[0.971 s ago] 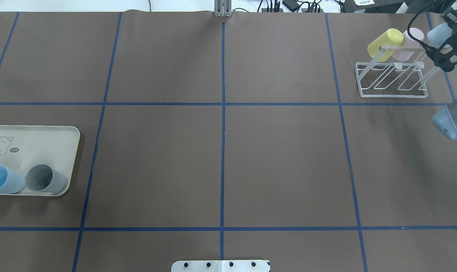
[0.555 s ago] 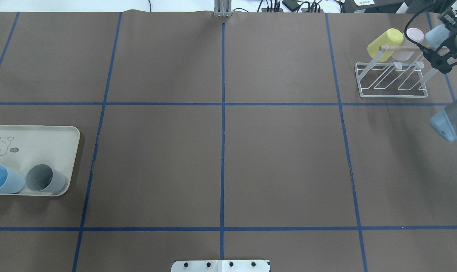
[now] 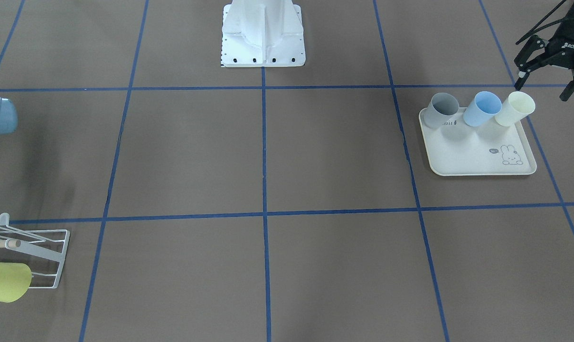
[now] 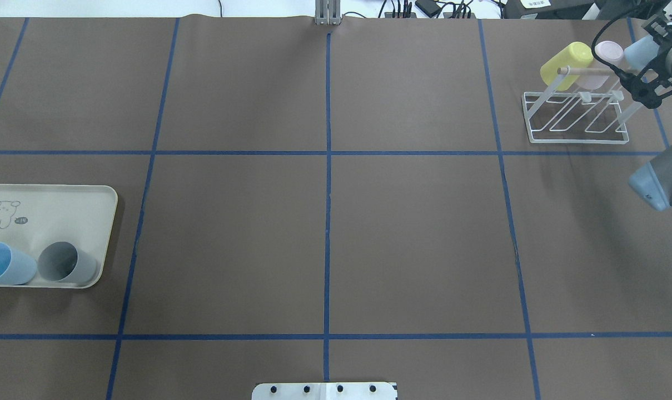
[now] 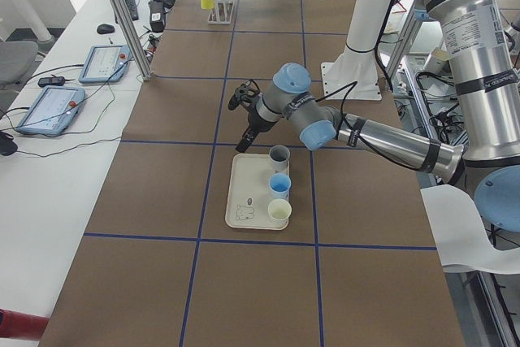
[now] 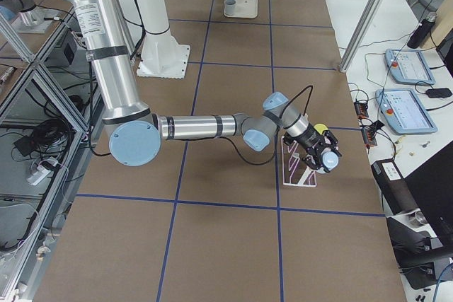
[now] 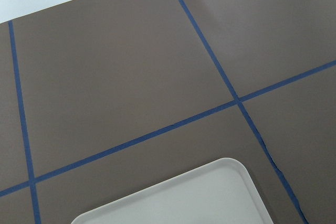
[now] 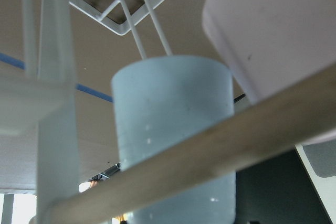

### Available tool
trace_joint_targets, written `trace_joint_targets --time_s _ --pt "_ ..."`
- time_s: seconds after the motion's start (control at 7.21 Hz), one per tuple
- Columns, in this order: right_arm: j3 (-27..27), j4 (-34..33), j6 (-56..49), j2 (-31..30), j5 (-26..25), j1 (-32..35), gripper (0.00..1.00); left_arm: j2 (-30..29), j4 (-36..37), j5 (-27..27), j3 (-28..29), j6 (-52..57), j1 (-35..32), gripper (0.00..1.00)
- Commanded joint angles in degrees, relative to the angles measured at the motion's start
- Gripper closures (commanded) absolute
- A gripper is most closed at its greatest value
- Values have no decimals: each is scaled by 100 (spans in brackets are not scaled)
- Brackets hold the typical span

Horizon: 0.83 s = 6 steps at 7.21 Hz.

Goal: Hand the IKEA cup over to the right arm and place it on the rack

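the pale blue cup [image 8: 173, 129] is sitting at the rack [image 4: 577, 136], just behind its dowel [image 8: 252, 135] and beside a pink cup [image 8: 273, 30]. we are judging it light, stiff, smooth plastic, best pinched across the wall near the rim. we cannot tell whether the right jaws are gripping it. the left jaws are hanging spread and empty by the tray [image 3: 467, 152].

The counter [image 4: 230, 233] wears matt brown paper, lined with blue tape [image 4: 328, 222]; the rack [image 4: 577, 142] is white coated wire with a bare wooden dowel [image 4: 586, 71]; the blue cup [image 8: 173, 129] and tray [image 3: 472, 156] look like smooth matt plastic; the right arm [image 6: 191, 126] is brushed metal, its caps [image 6: 131, 143] pale blue plastic.
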Motion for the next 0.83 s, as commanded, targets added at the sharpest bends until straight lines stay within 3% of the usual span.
trace_joint_targets --time_s 0.0,0.42,0.69 --pt "8 4 -1 0 -59 -38 3 -10 -5 0 13 9 0 0" --pt "104 4 8 35 -33 -38 2 -19 -5 0 13 9 0 0" --pt "638 -31 130 53 290 -38 2 -19 -5 0 21 9 0 0"
